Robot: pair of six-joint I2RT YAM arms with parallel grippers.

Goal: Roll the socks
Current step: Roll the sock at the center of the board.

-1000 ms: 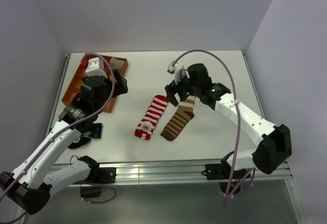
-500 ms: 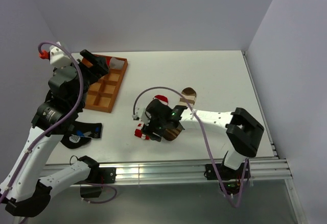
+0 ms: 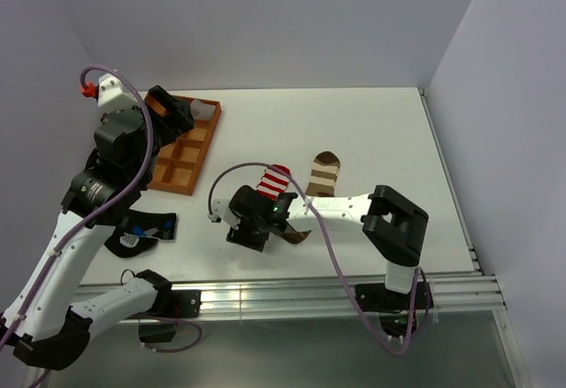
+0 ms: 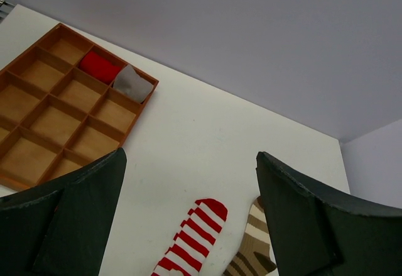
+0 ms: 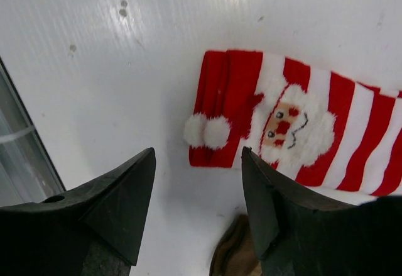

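- The red-and-white sock (image 5: 295, 122) lies flat on the desk (image 5: 94, 49), right in front of my right claw (image 5: 198, 163). Its Santa-face end, with two white pompoms, sits just ahead of the gap between the fingertips.
- The brown-and-tan sock (image 3: 324, 174) lies alongside the red one. From above, its far end pokes out beyond the right claw. In the wrist view a scrap of brown fabric shows low down between the fingers.
- My right claw is down low over the near ends of both socks. Its fingers are spread apart and there is nothing gripped between them. I can't tell whether the tips touch any fabric.
- My left claw (image 4: 190, 163) is up high and well away from the socks. It is spread fully wide and has hold of nothing. Both socks show far below it, between its fingers.
- The wooden tray (image 4: 56, 122) lies below the left claw, off to its left. A red item (image 4: 99, 66) and a grey item (image 4: 132, 82) sit in neighbouring compartments at its far end.
- A black lump (image 3: 124, 245) lies on the desk near the left arm's base.
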